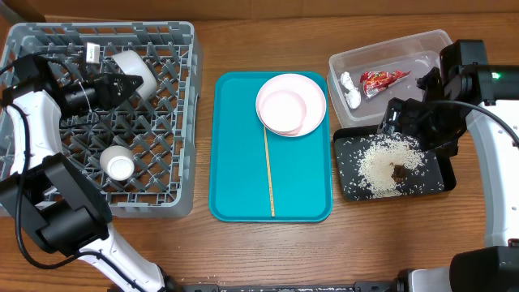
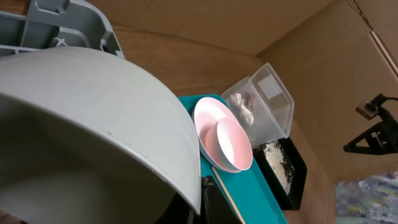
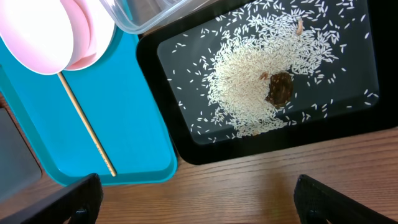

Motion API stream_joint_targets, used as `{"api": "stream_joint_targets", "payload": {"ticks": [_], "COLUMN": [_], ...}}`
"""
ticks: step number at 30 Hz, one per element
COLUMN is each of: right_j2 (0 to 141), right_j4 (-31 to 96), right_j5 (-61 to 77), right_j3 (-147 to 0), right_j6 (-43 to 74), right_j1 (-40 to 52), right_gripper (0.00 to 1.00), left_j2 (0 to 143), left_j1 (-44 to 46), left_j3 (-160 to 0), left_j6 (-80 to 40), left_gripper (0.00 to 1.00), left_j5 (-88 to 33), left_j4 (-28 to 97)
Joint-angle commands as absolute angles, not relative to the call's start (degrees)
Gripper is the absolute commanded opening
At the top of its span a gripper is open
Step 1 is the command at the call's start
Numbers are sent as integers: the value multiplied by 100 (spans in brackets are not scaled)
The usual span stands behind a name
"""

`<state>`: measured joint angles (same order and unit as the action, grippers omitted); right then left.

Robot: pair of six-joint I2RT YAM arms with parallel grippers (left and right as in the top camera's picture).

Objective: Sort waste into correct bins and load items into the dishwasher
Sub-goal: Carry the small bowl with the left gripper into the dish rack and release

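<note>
Grey bowl point(image 1: 136, 67) in the dish rack point(image 1: 166, 174) is clamped by your left gripper point(image 1: 126, 82), while your right gripper point(image 3: 198, 202) hangs spread wide above the black tray point(image 3: 186, 151) of rice point(image 3: 242, 93).

Grey lattice dish rack point(image 1: 191, 122), light grey bowl point(image 1: 136, 70) tipped sideways inside it, small white cup point(image 1: 118, 165) inside too, right of the rack pink bowl point(image 1: 281, 109) on white plate point(image 1: 317, 101), thin wooden stick point(image 1: 269, 170) alongside, farther right clear tub point(image 1: 422, 49) with red-and-white wrapper point(image 1: 383, 79) and tissue point(image 1: 350, 89), black tray point(image 1: 434, 174) of rice point(image 1: 381, 158) (brown scrap point(image 1: 400, 171) amid it).

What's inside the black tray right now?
Loose white rice grains spread across the black tray, with a small brown food scrap lying among them. The right arm covers its far right corner in the overhead view, so that part is hidden.
</note>
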<state>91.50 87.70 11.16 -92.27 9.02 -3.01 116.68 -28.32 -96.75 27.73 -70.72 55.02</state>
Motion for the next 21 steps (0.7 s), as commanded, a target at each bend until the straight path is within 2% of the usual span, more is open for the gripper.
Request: {"api": "stream_joint_targets", "payload": {"ticks": [1, 16, 21], "right_j2": [9065, 9065, 9065], "right_j4": [8761, 8774, 8779], "right_j5": [1122, 1166, 1164], "right_j3": [-9371, -9371, -9371], "right_j6": [917, 915, 915], "right_j1": [-329, -329, -329], "right_gripper": [100, 100, 100], "left_j2": [11747, 11799, 11799], "left_j1": [-2823, -2915, -3046], "left_j3": [-9756, -9627, -9598], "left_j6": [2982, 2980, 2978], "left_gripper": [4, 4, 8], "left_j5": [-7004, -5732, -5481], "left_j4": [5487, 5802, 6088]}}
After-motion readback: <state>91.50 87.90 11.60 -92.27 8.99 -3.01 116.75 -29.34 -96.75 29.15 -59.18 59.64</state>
